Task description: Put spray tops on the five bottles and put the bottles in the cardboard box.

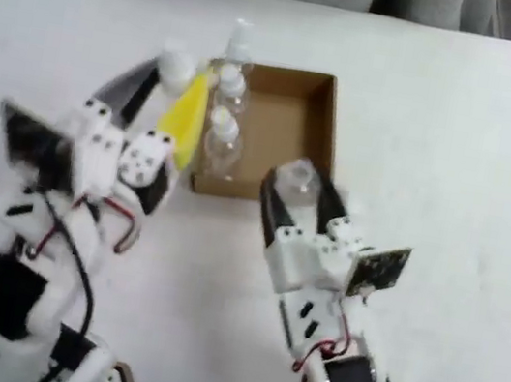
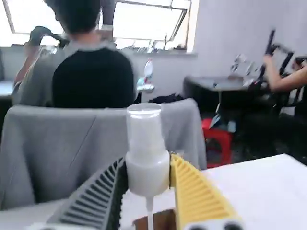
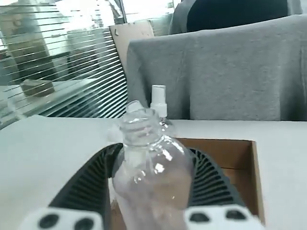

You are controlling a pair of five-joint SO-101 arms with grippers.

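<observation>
My left gripper (image 2: 147,166) pinches a spray top (image 2: 145,134) beside the cardboard box (image 1: 329,125). My right gripper (image 3: 152,154) clamps an uncapped bottle (image 3: 151,184) at the box's near wall. I should centre the dip tube (image 2: 149,211) over the neck (image 3: 139,125), then lower squarely.

Office-like workroom: window blinds (image 3: 62,57), a desk (image 2: 216,85), wide windows (image 2: 144,21).

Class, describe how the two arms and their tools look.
The left arm and right arm are white with black motors and red and black cables. The left tool has one grey and one yellow ribbed jaw; the right tool, two black ribbed jaws.
</observation>
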